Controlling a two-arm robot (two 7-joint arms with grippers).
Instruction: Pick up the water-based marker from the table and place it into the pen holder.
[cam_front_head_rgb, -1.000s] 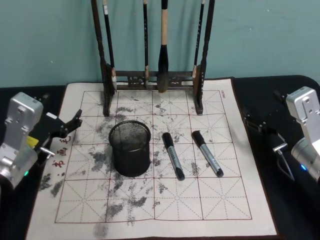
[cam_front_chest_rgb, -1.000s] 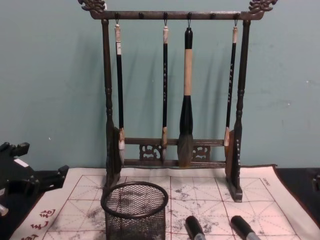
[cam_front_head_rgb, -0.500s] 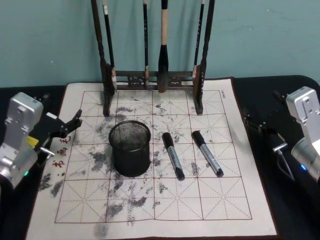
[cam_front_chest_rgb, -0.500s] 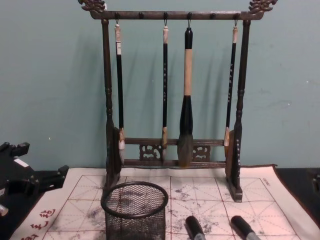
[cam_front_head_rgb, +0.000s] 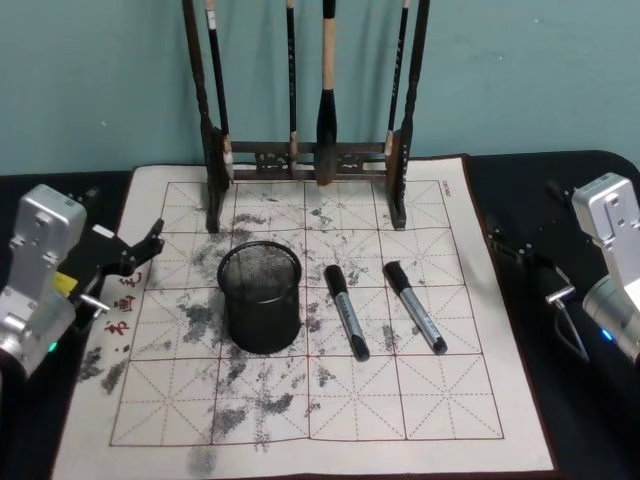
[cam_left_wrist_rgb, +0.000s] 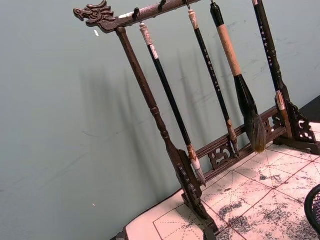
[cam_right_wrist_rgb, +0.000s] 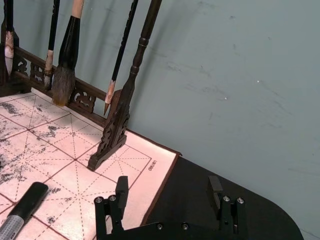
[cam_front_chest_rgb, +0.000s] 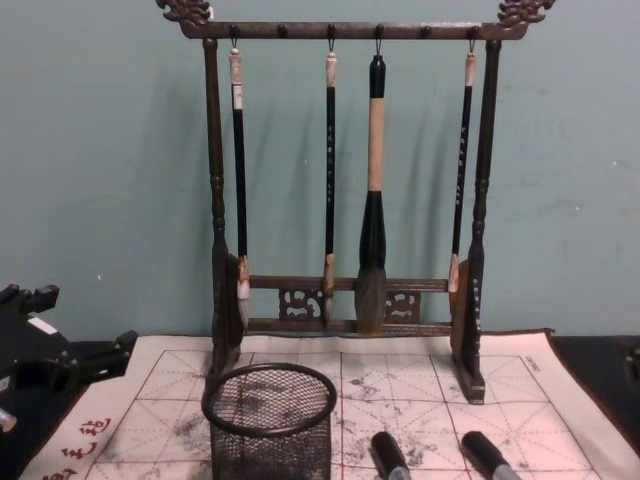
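Head view: inner marker (cam_front_head_rgb: 346, 312) and outer marker (cam_front_head_rgb: 415, 307) are lying flat mid-frame on worktop (cam_front_head_rgb: 540, 190) mat (cam_front_head_rgb: 440, 420), right of pen holder (cam_front_head_rgb: 260, 298). Right hand (cam_right_wrist_rgb: 167, 192), jaws wide, is waiting at right edge, prob. for pickup; left hand (cam_front_chest_rgb: 88, 320), wide, is idling lower left.

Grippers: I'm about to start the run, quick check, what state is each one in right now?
Left gripper: open, holding nothing, over the left edge of the mat.
Right gripper: open, holding nothing, beyond the mat's right edge.
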